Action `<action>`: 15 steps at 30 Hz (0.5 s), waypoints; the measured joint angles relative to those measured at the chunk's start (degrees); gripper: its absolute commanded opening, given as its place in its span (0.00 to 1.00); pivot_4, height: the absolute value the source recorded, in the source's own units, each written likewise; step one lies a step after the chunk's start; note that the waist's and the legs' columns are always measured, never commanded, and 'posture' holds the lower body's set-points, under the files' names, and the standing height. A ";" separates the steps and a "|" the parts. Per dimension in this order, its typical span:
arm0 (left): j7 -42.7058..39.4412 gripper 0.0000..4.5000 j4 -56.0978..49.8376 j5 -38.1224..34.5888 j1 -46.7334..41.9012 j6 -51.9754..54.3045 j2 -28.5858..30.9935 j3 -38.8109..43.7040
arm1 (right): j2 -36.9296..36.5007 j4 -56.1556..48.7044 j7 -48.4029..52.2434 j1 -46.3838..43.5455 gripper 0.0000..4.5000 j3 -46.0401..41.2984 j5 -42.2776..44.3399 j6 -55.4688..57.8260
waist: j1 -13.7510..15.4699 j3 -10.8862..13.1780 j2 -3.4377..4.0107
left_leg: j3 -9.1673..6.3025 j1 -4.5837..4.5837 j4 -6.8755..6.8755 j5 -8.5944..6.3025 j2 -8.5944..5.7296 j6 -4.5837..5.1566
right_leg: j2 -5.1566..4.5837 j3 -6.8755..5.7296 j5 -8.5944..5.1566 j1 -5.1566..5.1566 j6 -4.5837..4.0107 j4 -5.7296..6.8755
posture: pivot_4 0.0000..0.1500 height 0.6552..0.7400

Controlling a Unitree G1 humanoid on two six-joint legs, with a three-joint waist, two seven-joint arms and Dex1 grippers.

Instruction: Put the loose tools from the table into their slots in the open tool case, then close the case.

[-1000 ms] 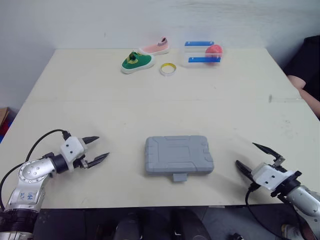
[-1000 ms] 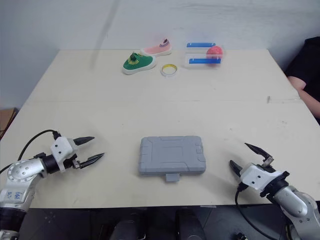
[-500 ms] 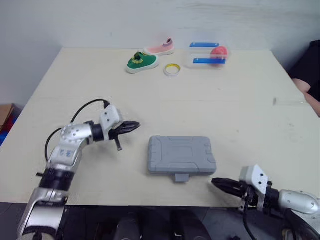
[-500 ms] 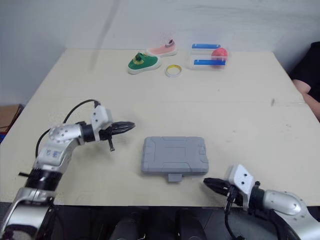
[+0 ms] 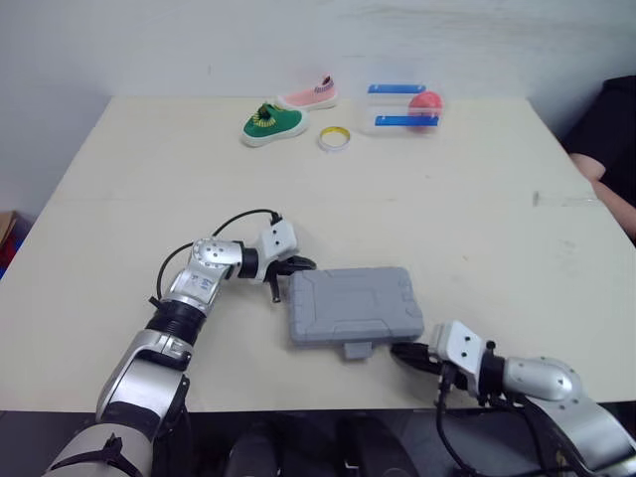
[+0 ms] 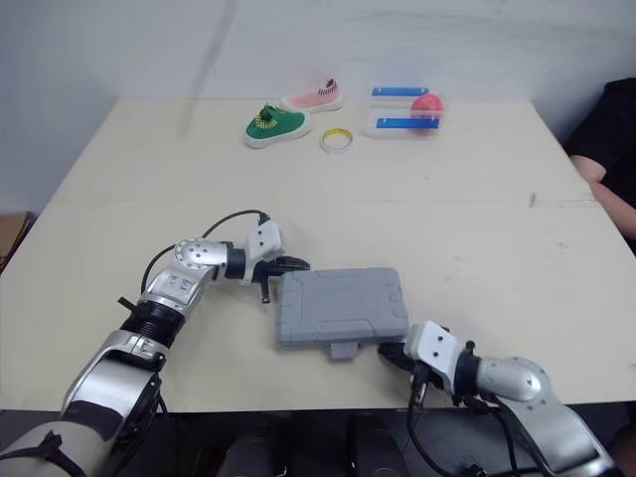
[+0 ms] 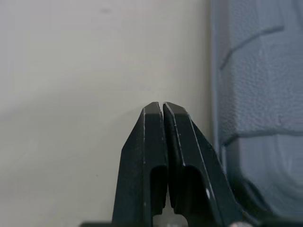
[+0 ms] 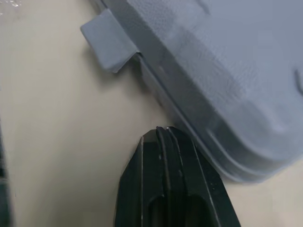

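1. Tool case (image 5: 353,306): grey plastic, lid down, lying flat on the table (image 5: 447,219) near the front edge and about centre. The lid carries moulded ribs and grooves. A latch tab (image 5: 358,350) sticks out from the front long side toward the robot.
2. Left end effector (image 5: 303,264): the two black fingers are pressed together with nothing between them. The tips sit at the case's left short side, close to its far-left corner. In the left wrist view the fingers run alongside the case wall, low over the table; I cannot tell whether they make contact.
3. Right end effector (image 5: 399,351): the fingers are also together and empty. The tips point at the front long side of the case, to the right of the latch tab and near the front-right corner. In the right wrist view the tips are just beside the lower rim of the case; I cannot tell whether they touch it.
4. Far end of the table, well apart from the case:
   - a green shoe (image 5: 272,122)
   - a pink shoe (image 5: 308,95) just behind it
   - a yellow tape ring (image 5: 334,137) to the right of the green shoe
   - a clear container (image 5: 396,107) with two blue strips
   - a red ball (image 5: 425,101) at the container's right end
5. Writing: any print on the blue strips is too small to read.
6. Right edge: a person's dark sleeve (image 5: 608,114) beside the table.
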 measured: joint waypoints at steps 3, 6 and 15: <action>-1.50 0.01 -2.37 -0.61 2.36 0.01 1.12 0.63 | 1.55 7.35 -1.66 -7.36 0.00 0.11 -3.00 -1.84 | 0.17 -0.01 0.02 | -0.03 0.05 -0.01 0.02 0.17 -0.01 | -0.08 0.00 -0.02 0.03 -0.06 0.08 | 1.00 1.00; -2.64 0.01 -7.43 -2.26 6.06 1.64 2.98 2.92 | 3.42 13.67 -1.76 -12.52 0.00 0.70 -5.80 -5.08 | 0.50 -0.01 0.01 | -0.02 0.03 0.00 0.00 0.29 -0.08 | -0.03 -0.02 -0.05 0.03 -0.12 0.06 | 1.00 1.00; 2.21 0.01 -22.20 -4.56 16.67 8.97 6.18 8.73 | 7.69 21.87 -3.66 -17.60 0.00 -0.08 -7.64 -8.13 | 0.52 -0.01 0.02 | -0.02 0.03 0.13 -0.04 0.32 -0.06 | -0.07 0.01 -0.06 0.05 -0.14 0.17 | 1.00 1.00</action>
